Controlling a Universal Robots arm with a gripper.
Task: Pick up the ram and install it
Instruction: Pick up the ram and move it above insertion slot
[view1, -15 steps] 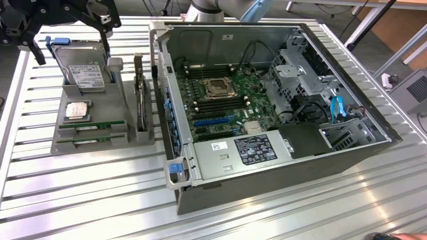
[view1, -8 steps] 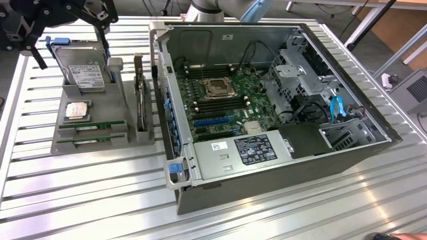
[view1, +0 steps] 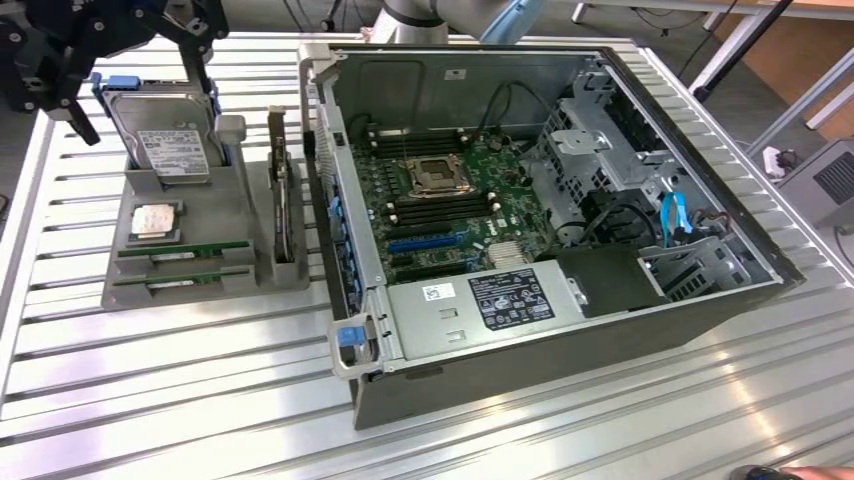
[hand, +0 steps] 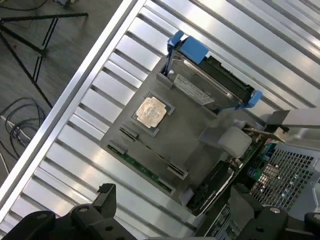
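We see the pincer (view1: 144, 105) spread wide and empty, hanging above the hard drive (view1: 167, 140) end of the grey holder (view1: 200, 225). The ram (view1: 184, 249) stands on edge at the holder's opposite end, near the worktop (view1: 160, 380) edge on the exterior view's left, beside the open computer case (view1: 441, 75).

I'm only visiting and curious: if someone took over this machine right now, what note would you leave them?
The gripper is open and empty, above the grey holder beside the open computer case.
Two green ram sticks lie in the holder's slots, untouched; the hard drive stands at its other end.
Done: nothing that shows.
Left: picking up a ram stick and fitting it inside the case.
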